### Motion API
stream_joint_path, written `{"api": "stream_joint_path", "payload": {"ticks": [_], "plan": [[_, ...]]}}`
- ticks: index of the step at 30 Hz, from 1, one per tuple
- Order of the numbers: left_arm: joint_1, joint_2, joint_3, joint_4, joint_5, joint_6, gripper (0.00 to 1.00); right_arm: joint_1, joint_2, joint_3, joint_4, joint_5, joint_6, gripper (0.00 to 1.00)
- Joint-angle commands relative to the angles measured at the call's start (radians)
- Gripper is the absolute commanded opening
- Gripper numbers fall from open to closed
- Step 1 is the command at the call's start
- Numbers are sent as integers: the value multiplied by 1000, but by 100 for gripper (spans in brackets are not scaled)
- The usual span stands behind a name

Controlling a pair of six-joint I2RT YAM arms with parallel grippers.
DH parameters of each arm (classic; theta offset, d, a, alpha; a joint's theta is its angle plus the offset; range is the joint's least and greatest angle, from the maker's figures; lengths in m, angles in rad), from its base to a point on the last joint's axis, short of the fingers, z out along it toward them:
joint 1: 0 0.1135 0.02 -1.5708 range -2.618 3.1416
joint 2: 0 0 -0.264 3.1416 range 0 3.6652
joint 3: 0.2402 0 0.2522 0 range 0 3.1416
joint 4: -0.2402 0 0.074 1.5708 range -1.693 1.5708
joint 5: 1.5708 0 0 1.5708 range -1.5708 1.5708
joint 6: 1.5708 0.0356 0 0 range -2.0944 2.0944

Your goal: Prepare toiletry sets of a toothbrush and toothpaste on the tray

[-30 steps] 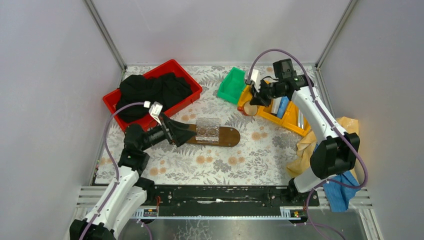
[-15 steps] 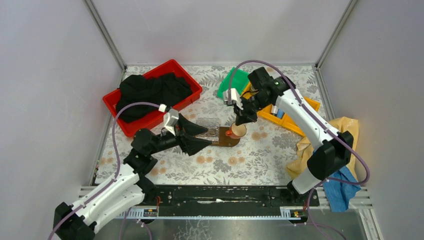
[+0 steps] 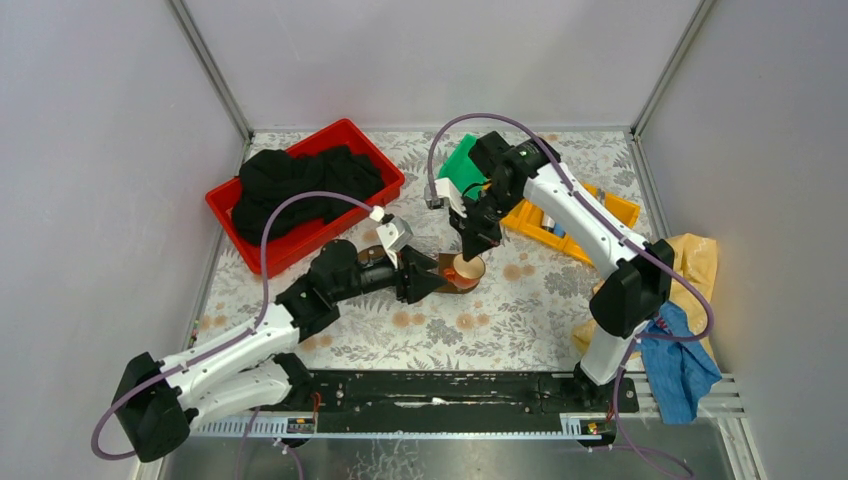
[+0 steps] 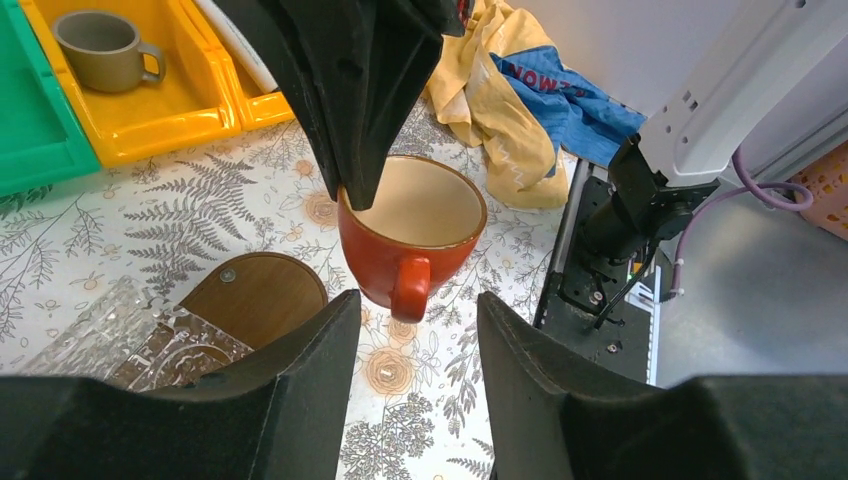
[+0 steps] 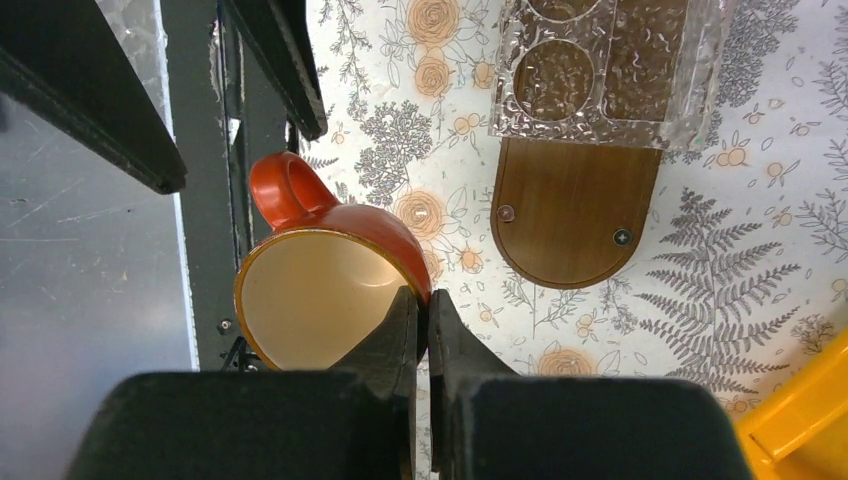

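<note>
My right gripper [image 5: 420, 305] is shut on the rim of a red cup [image 5: 310, 300] with a cream inside, and holds it just off the right end of the dark brown tray [image 5: 575, 215]. My left gripper [image 4: 415, 300] is open. Its fingertips stand on either side of the cup's handle [image 4: 410, 290] with a gap on each side. In the top view the left gripper [image 3: 432, 275] reaches along the tray [image 3: 447, 267] towards the cup [image 3: 466, 268] under the right gripper [image 3: 470, 250]. A pale slim thing [image 4: 232, 52] shows in the yellow bin; I cannot tell if it is the toothbrush. The toothpaste is hidden.
A clear plastic holder [image 5: 610, 65] sits on the tray. The yellow bin [image 4: 170, 110] holds a grey mug [image 4: 100, 45], with a green bin [image 3: 462, 172] beside it. A red crate [image 3: 375, 165] of black cloth stands back left. Yellow cloth [image 3: 695, 260] and blue cloth [image 3: 680, 365] lie right.
The right arm carried the red cup from near the yellow bin across to the tray's right end. The left arm reached right along the tray to the cup, its jaws narrowing.
</note>
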Motion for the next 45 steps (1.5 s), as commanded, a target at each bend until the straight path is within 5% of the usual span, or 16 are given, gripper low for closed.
{"api": "stream_joint_path", "payload": {"ticks": [1, 20, 30, 37, 45], "plan": [[-20, 10, 34, -20, -52, 42, 53, 16, 7, 63, -51, 28, 75, 0], [-40, 110, 160, -219, -4, 103, 34, 82, 54, 117, -59, 132, 138, 0], [-43, 118, 178, -283, 11, 141, 36, 82, 57, 125, -65, 131, 141, 0], [-43, 63, 180, -333, -45, 173, 52, 81, 44, 107, -57, 147, 142, 0], [-42, 95, 173, -302, -22, 135, 47, 82, 44, 107, -55, 134, 144, 0]]}}
